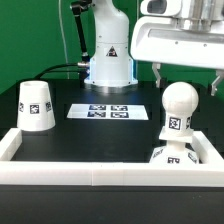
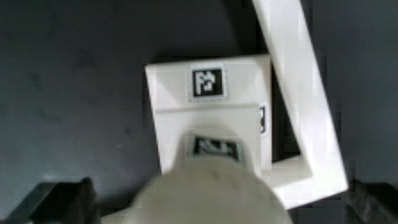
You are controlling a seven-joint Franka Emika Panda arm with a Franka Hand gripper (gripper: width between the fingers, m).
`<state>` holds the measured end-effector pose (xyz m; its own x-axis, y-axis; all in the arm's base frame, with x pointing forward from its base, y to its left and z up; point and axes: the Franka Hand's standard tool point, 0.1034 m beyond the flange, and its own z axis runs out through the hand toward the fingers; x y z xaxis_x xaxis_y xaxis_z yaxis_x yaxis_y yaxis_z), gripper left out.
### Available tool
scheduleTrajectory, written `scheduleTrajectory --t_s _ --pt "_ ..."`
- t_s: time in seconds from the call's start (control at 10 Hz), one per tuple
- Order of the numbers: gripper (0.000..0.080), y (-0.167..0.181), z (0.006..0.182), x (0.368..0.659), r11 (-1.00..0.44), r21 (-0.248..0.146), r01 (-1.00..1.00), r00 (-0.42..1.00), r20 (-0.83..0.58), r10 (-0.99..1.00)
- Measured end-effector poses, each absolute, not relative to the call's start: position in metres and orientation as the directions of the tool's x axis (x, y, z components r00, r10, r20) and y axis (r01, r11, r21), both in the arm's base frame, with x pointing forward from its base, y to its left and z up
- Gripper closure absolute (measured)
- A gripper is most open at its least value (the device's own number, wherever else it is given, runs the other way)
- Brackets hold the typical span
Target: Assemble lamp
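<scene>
Round white plastic bulb stands on square flat white base, tagged top in both views; tapered white shade exterior-view only; gripper jaws released.

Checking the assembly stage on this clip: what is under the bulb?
The bulb stands upright on the square base, near the white wall's corner. Its joint with the base is in view. The gripper hangs above it, apart.

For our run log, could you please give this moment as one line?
gripper: open, above bulb | bulb: upright on base | shade: apart, untouched
</scene>
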<state>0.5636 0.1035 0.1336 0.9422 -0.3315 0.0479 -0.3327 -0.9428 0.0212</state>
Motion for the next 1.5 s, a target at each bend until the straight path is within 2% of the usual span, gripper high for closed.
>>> scheduleTrajectory --t_s 0.1,0.2,0.6,0.7,0.9,1.0,1.2,1.5 --pt "0.0100 0.092 0.134 0.550 -0.953 0.003 -0.303 0.951 0.070 -0.302" --pt "0.0100 0.083 0.131 0.540 -0.957 0.002 -0.289 0.955 0.076 -0.288" --pt "0.0100 0.087 0.130 0.543 -0.964 -0.001 -0.265 0.961 0.081 -0.264" --pt "0.0100 0.076 0.128 0.538 -0.979 -0.018 -0.202 0.973 0.113 -0.203" --pt "0.0100 0.036 0.133 0.506 -0.984 -0.026 -0.174 0.977 0.121 -0.176" --pt "0.0100 0.022 0.139 0.501 -0.989 -0.021 -0.148 0.980 0.131 -0.150" --pt "0.0100 -0.014 0.133 0.493 -0.997 -0.005 -0.072 0.986 0.147 -0.072" --pt "0.0100 -0.022 0.133 0.494 -0.997 -0.007 -0.082 0.987 0.135 -0.083"
